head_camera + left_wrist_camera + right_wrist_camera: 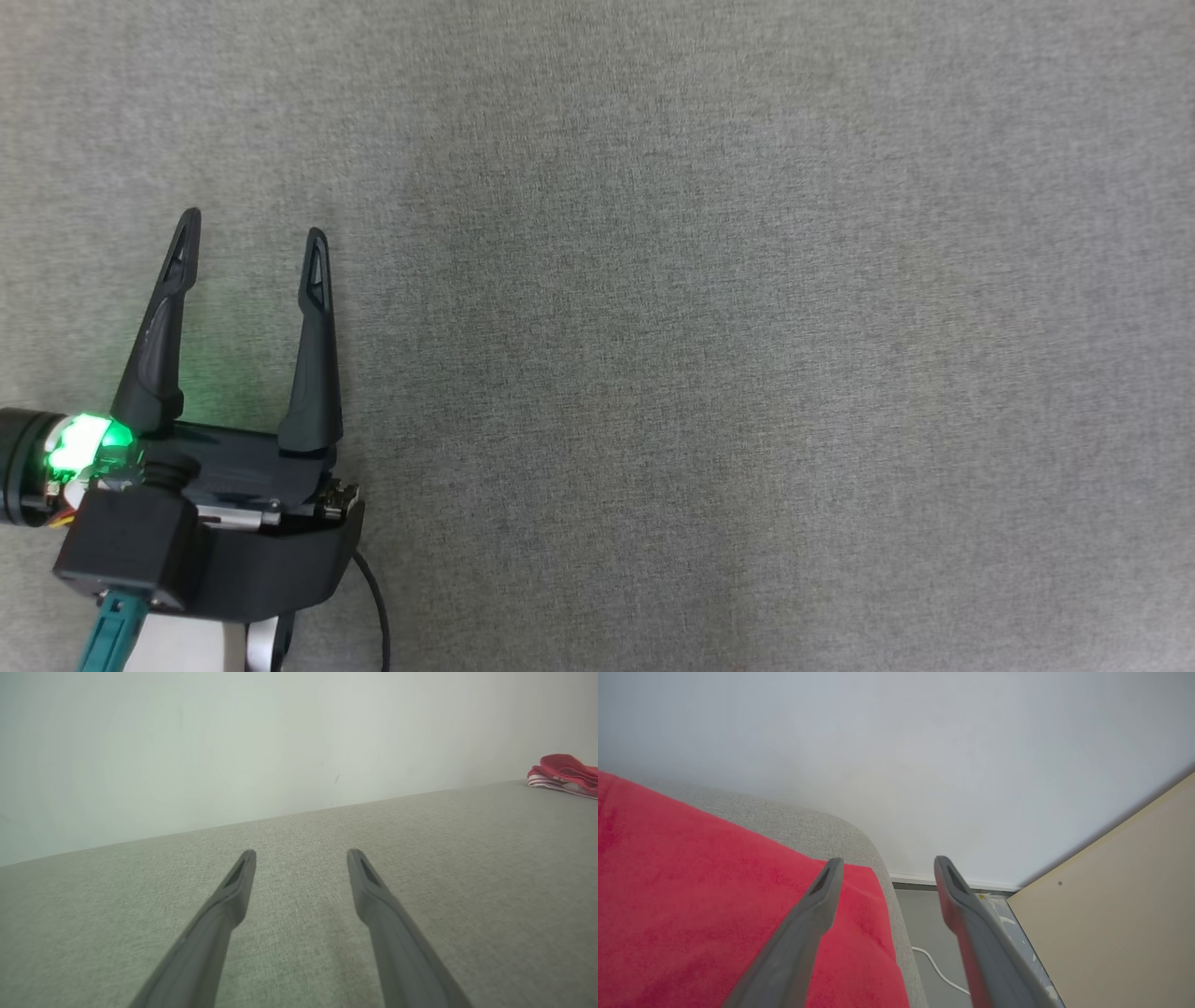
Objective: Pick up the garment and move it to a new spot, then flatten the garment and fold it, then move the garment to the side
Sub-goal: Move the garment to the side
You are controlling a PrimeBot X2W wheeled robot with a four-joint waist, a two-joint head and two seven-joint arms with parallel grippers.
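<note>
Placement to the side looks done: red fleecy garment with white stripes [714,905] lies at the grey upholstered surface's [808,821] rounded corner. Right gripper [888,859] over its edge and left gripper [253,224] both gape, empty. Next, I judge: lift the right one clear without snagging.

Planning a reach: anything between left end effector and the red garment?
Nothing but bare grey cushion between left end effector and garment, seen in left wrist view.
</note>
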